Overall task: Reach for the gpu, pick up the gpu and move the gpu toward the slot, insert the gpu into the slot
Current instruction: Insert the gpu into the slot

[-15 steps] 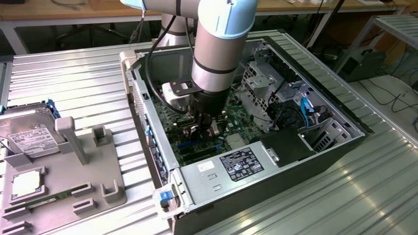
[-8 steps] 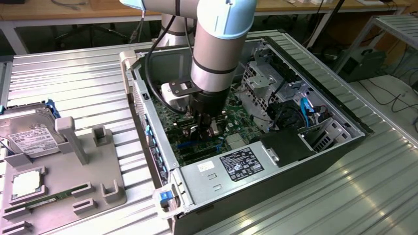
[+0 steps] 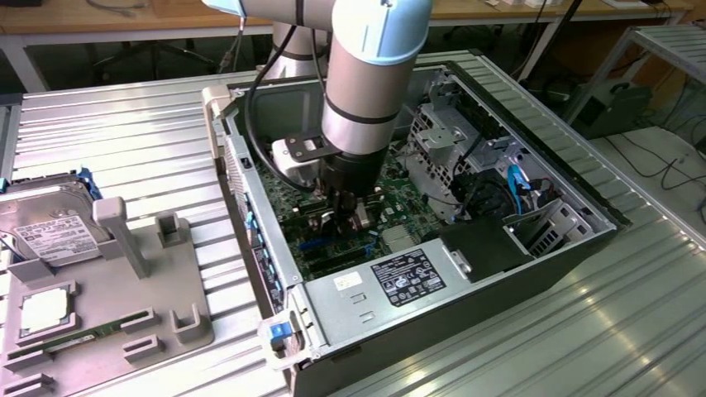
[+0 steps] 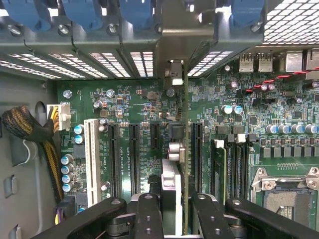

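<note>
The gripper [image 4: 172,209] is clenched on the gpu [image 4: 185,149], held edge-on directly beneath it, low over the motherboard [image 4: 134,104] inside the computer case [image 3: 574,248]. Judging by this, insertion is in hand: the card's edge must align with 1 expansion slot [image 4: 196,149] just beside it.

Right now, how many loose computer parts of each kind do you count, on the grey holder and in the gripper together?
Hard drive: 1
Square silver chip: 1
Green memory stick: 1
gpu, held edge-on by the gripper: 1
Total: 4
</note>
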